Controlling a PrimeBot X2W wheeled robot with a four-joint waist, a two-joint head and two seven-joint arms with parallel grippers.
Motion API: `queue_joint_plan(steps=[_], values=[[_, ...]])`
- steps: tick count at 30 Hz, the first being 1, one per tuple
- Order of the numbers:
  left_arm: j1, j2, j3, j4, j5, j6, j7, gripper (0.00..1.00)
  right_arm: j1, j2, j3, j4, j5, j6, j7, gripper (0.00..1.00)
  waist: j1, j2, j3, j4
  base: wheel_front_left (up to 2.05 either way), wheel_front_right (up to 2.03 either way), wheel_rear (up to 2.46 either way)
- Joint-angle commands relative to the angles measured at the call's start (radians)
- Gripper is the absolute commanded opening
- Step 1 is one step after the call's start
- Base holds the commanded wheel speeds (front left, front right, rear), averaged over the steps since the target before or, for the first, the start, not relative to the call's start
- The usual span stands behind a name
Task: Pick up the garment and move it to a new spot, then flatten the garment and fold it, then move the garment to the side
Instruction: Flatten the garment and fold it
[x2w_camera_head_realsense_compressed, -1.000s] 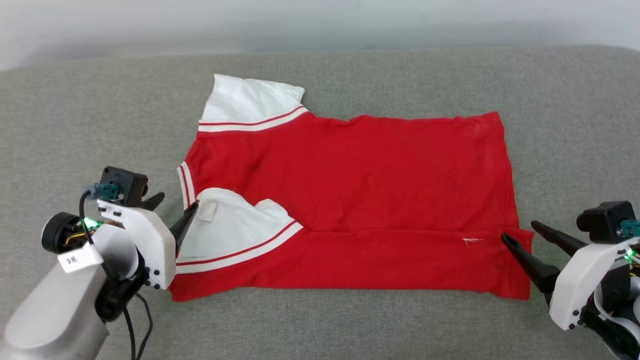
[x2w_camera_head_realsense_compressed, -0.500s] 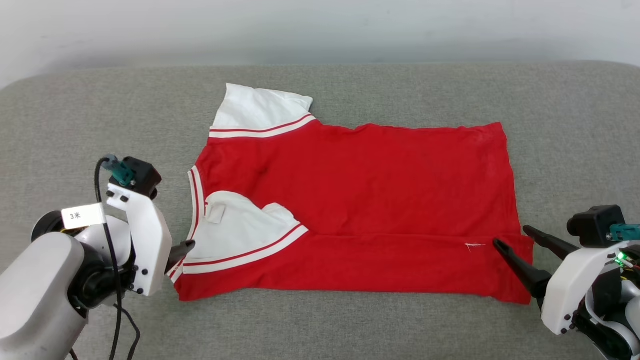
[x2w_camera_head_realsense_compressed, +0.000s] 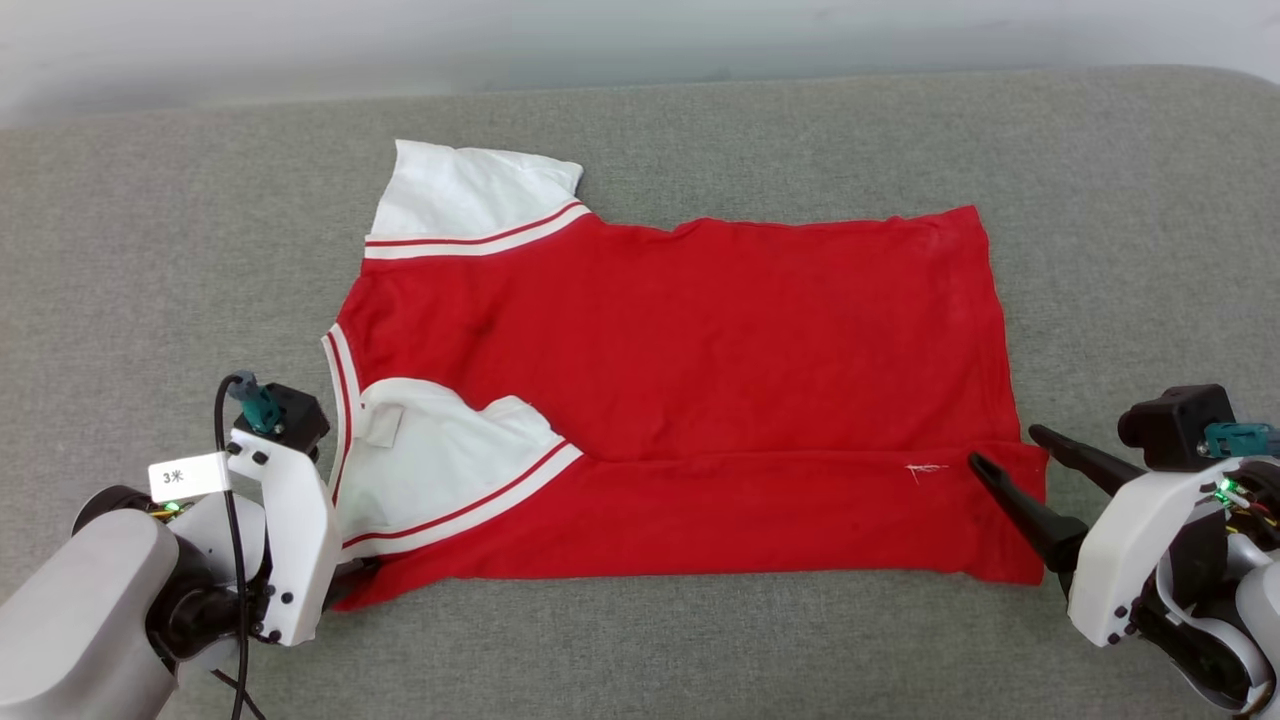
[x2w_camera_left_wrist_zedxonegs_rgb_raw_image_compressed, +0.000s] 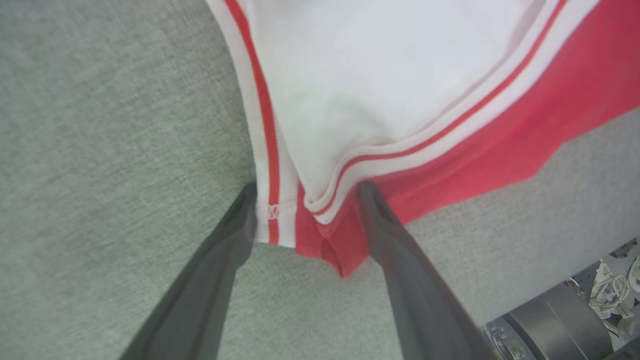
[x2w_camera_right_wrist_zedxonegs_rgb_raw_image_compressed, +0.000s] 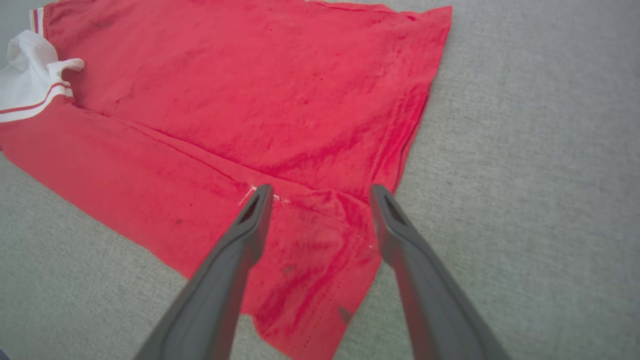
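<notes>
The garment (x2w_camera_head_realsense_compressed: 700, 340) is a red shirt lying flat on the grey cushion, with its near edge folded up into a strip. One white sleeve (x2w_camera_head_realsense_compressed: 460, 195) sticks out at the far left; the other (x2w_camera_head_realsense_compressed: 440, 460) lies folded onto the body. My left gripper (x2w_camera_head_realsense_compressed: 352, 583) is at the near-left corner. In the left wrist view the left gripper (x2w_camera_left_wrist_zedxonegs_rgb_raw_image_compressed: 307, 192) is open, with the garment (x2w_camera_left_wrist_zedxonegs_rgb_raw_image_compressed: 380, 75) corner lying between its fingers. My right gripper (x2w_camera_head_realsense_compressed: 1003, 447) is open over the near-right corner. The right gripper (x2w_camera_right_wrist_zedxonegs_rgb_raw_image_compressed: 322, 192) straddles the garment (x2w_camera_right_wrist_zedxonegs_rgb_raw_image_compressed: 250, 90) hem there.
The grey fabric cushion (x2w_camera_head_realsense_compressed: 150, 250) extends well past the shirt on every side. A pale wall (x2w_camera_head_realsense_compressed: 640, 40) runs behind its far edge. A black cable (x2w_camera_head_realsense_compressed: 232, 520) loops off my left wrist. Part of the robot's base (x2w_camera_left_wrist_zedxonegs_rgb_raw_image_compressed: 575, 315) is at the lower right of the left wrist view.
The camera has shifted. My left gripper has slid along the shirt's left edge, from the folded sleeve to the near-left corner. The right gripper has stayed at the near-right corner.
</notes>
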Motion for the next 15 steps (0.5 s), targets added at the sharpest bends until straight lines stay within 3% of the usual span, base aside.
queue_joint_plan(steps=[1, 3, 4, 5, 6, 15], values=[[0.032, -0.021, -0.021, 0.027, 0.0, 0.002, -0.003, 1.0, -0.013, 0.004, 0.001, 0.001, -0.002, -0.001, -0.005, 1.0, 0.0002, 0.0, 0.004, -0.004, 0.0, 0.0, 0.0], [0.04, -0.037, -0.026, 0.061, -0.011, -0.001, -0.013, 1.0, -0.019, 0.002, 0.005, 0.004, 0.002, -0.001, -0.006, 1.0, 0.0002, 0.0, 0.006, -0.007, 0.0, 0.0, 0.0], [0.043, -0.046, -0.027, 0.073, -0.014, -0.002, -0.02, 0.85, -0.021, -0.002, 0.006, 0.005, 0.003, -0.001, -0.006, 1.0, 0.0002, 0.0, 0.005, -0.008, 0.0, 0.0, 0.0], [0.042, -0.051, -0.03, 0.085, -0.015, -0.004, -0.029, 0.11, -0.023, -0.005, 0.005, 0.006, 0.005, -0.001, -0.005, 1.0, 0.0002, 0.0, 0.004, -0.009, 0.0, 0.0, 0.0], [0.04, -0.055, -0.033, 0.095, -0.014, -0.007, -0.038, 0.0, -0.025, -0.011, 0.003, 0.008, 0.002, -0.001, -0.005, 1.0, 0.0002, 0.0, 0.002, -0.009, 0.0, 0.0, 0.0], [0.008, -0.043, -0.03, 0.07, -0.027, -0.026, -0.128, 0.0, -0.026, -0.089, -0.043, -0.037, -0.001, -0.001, 0.07, 1.0, 0.0002, 0.0, -0.06, 0.015, 0.0, 0.0, 0.0]])
